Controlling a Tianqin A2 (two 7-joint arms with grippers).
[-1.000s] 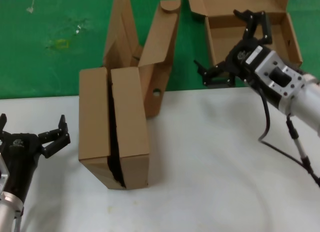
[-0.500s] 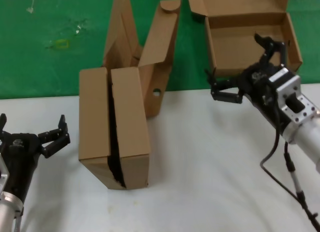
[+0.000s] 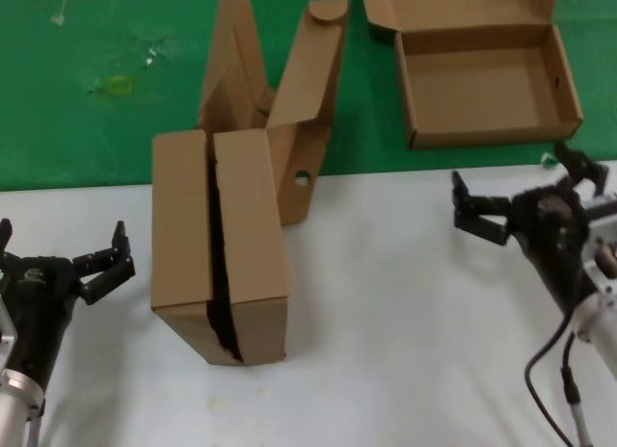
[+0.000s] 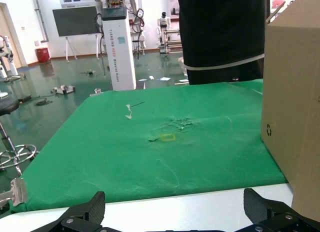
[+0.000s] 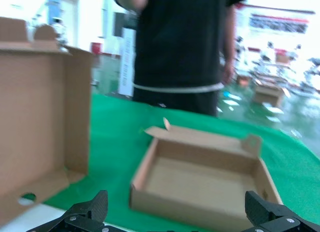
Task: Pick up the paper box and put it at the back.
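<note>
The paper box (image 3: 487, 81) lies open on the green cloth (image 3: 96, 129) at the back right, lid folded back, tray empty. It also shows in the right wrist view (image 5: 200, 177), resting on the cloth (image 5: 110, 137). My right gripper (image 3: 525, 185) is open and empty over the white tabletop, just in front of the box and apart from it; its open jaws frame the box in the right wrist view (image 5: 176, 204). My left gripper (image 3: 60, 237) is open and empty at the front left, also seen in the left wrist view (image 4: 174, 204).
Two paired brown boxes (image 3: 222, 245) stand on the white tabletop (image 3: 386, 322) left of centre. Behind them an opened box with tall flaps (image 3: 299, 110) leans at the cloth's edge. A person in black (image 5: 180, 42) stands beyond the table.
My right gripper has drawn back from over the paper box toward the front right, onto the white table. The box stays on the cloth. The left arm has not moved.
</note>
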